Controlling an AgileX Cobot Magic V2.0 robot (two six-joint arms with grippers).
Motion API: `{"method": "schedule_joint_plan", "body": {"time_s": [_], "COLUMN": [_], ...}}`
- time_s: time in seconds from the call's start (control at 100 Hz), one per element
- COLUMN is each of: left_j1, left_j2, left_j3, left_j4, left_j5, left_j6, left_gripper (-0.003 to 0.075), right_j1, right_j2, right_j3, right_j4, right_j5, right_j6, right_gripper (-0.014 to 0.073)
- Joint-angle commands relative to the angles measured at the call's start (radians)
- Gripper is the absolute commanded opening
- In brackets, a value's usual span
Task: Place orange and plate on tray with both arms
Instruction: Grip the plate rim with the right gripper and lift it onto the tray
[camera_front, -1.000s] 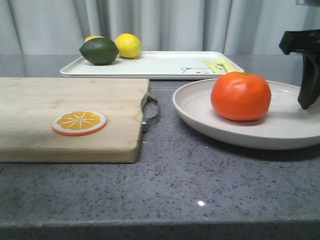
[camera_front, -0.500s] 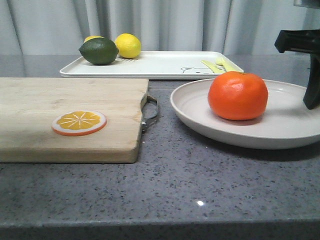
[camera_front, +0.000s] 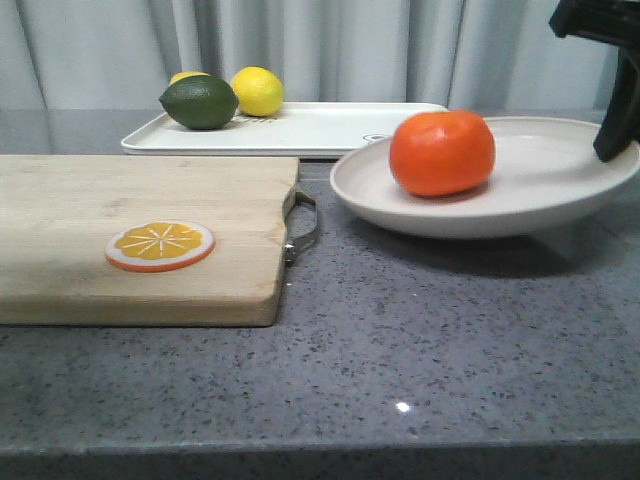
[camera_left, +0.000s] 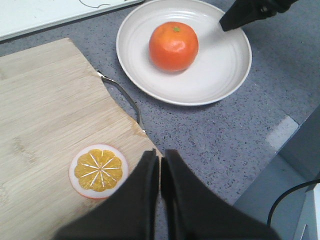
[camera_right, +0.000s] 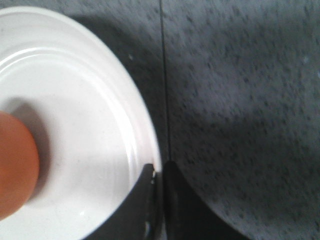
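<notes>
Plate (camera_front: 560, 190) now off the counter: sat flat half a second ago, base-down on the grey surface; currently lifted with a shadow under it, tilted a little, and shifted toward the tray (camera_front: 320, 130). Orange (camera_front: 442, 152) riding on it, slid toward the plate's left half, upright, not touching the rim. Means the carry is underway with both task items moving as one load; placement on the tray not yet done. Right gripper (camera_right: 159, 172) pinched on the plate's rim at the far right edge, fingers nearly together with the rim between them, per the right wrist view. Left gripper (camera_left: 160, 165) closed to a thin slit, holding nothing, hanging over the corner of the cutting board (camera_front: 120, 220) near the orange slice (camera_front: 160, 245); well apart from the plate. Tray holds a lime (camera_front: 199, 102) and a lemon (camera_front: 257, 90) at its left back end; a second yellow fruit partly hidden behind the lime; right portion of the tray holds yellow-green utensils, though the plate blocks part of it. Risk, by judgement: single-edge grip plus tilt could let the orange roll left off the plate; keeping it level matters.
</notes>
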Motion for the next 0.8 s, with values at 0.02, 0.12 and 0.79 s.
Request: {"method": "schedule_joint_plan", "body": {"time_s": [0.02, 0.12, 0.79], "left_j1": [0.002, 0.002, 0.002], "left_j2": [-0.014, -0.014, -0.014], "left_j3": [-0.027, -0.027, -0.027], "left_j4": [-0.025, -0.025, -0.026], "left_j5": [-0.073, -0.073, -0.073], "left_j6": [-0.005, -0.005, -0.005], "left_gripper": [-0.0002, -0.0002, -0.0002], "right_j1": [-0.031, -0.028, 0.014], "right_j2": [0.004, 0.065, 0.599], "right_j3": [-0.087, -0.167, -0.992], "right_j4": [0.154, 0.189, 0.236], "right_j5": [-0.033, -0.021, 0.212], "right_j6": [-0.115, -0.149, -0.129], "right_gripper": [-0.0069, -0.0069, -0.0069]}}
